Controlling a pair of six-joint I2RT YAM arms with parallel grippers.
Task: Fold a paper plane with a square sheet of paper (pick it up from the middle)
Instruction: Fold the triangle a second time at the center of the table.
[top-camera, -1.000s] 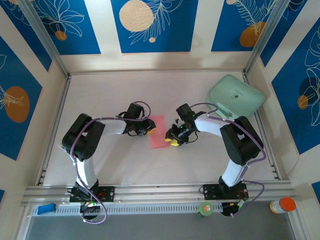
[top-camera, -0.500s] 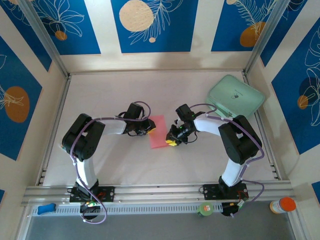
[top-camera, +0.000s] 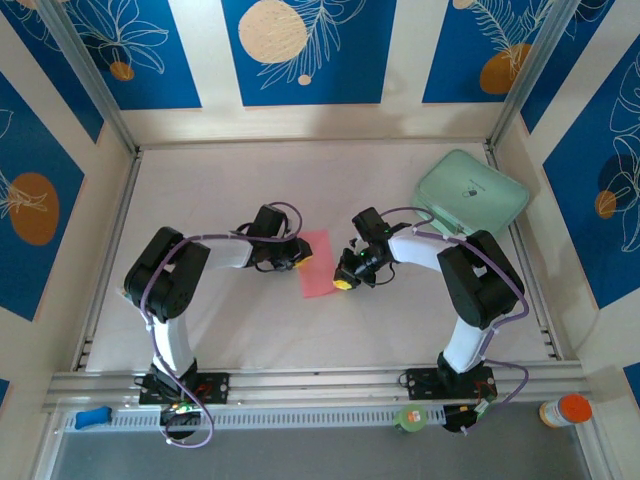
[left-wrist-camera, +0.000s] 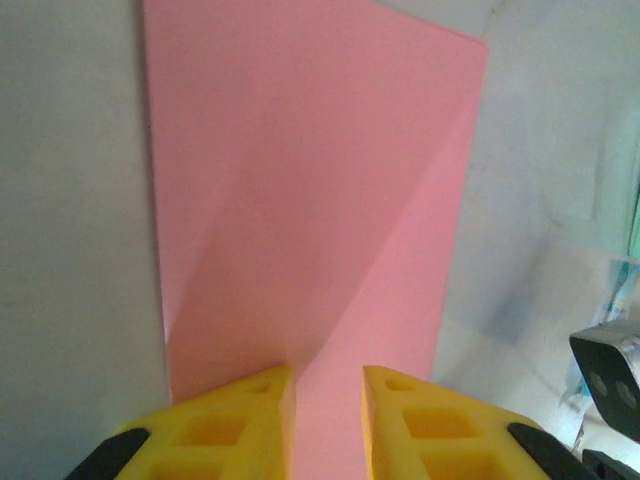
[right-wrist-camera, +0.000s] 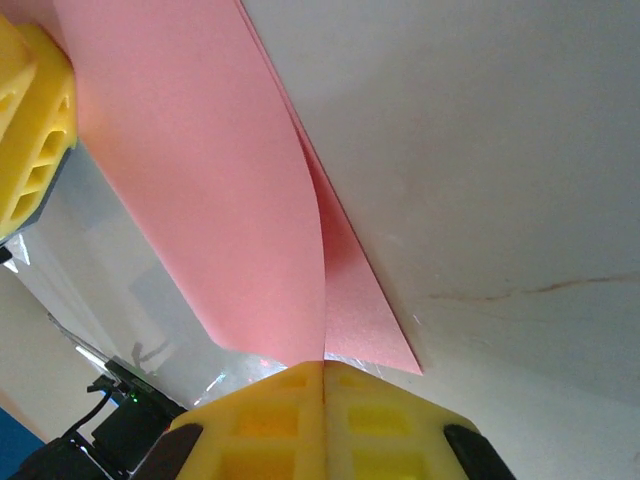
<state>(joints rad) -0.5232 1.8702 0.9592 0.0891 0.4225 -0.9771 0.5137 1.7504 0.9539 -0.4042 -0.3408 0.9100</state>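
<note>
Paper (right-wrist-camera: 180, 170) edge nipped by right pincer (right-wrist-camera: 323, 370)

No legible text or labels anywhere.

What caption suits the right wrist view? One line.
Right gripper shut on a raised edge of the folded salmon-pink paper.

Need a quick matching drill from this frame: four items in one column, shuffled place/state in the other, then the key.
1 pink paper
2 mint-green pad
3 left gripper
4 right gripper

A fingers shut on a paper edge
B far right corner of the table
C fingers slightly apart over the paper
D in the middle, between both grippers

Pairs: 1-D, 2-B, 3-C, 4-A
</note>
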